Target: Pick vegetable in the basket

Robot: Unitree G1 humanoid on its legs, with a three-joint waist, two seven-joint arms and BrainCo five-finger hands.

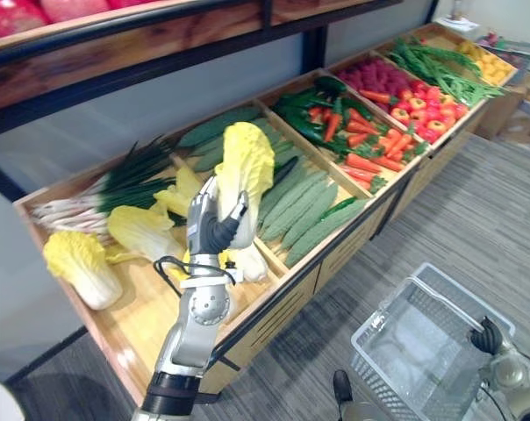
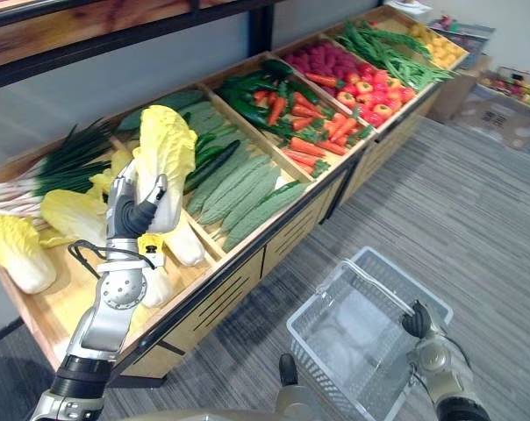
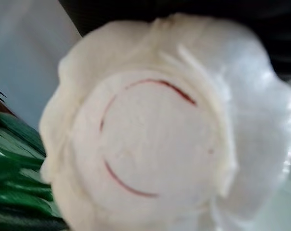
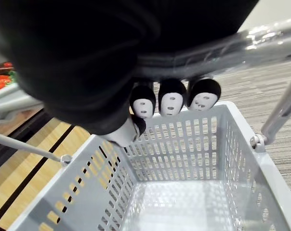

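Produce stand (image 1: 146, 303) of pale wood runs across your head views, split by dividers into bins: scallions (image 1: 116, 189) and loose heads (image 1: 81, 263) at the robot's left, then cucumbers (image 1: 304, 206), then carrots (image 1: 375, 158), with more greens and red produce further right. Below it lies grey carpet (image 1: 476, 219). Next in size is the grey slotted basket (image 4: 184, 149), which hangs low at the robot's right, in front of the stand and well apart from the bins. Your task item, the cabbage (image 1: 243, 171), is upright with its yellow leaves on top, raised over the leftmost bin close to the divider beside the cucumbers; its pale cut base (image 3: 155, 139) faces the left wrist camera from very close. You have the left hand (image 1: 214, 224) wrapped round the lower part of that cabbage, fingers curled against the white stalks and the arm rising from the lower left. You have the right hand (image 1: 487, 336) closed round the basket's handle (image 4: 222, 50), its dark-tipped fingers (image 4: 172, 98) hooked under the bar above the basket's open top.
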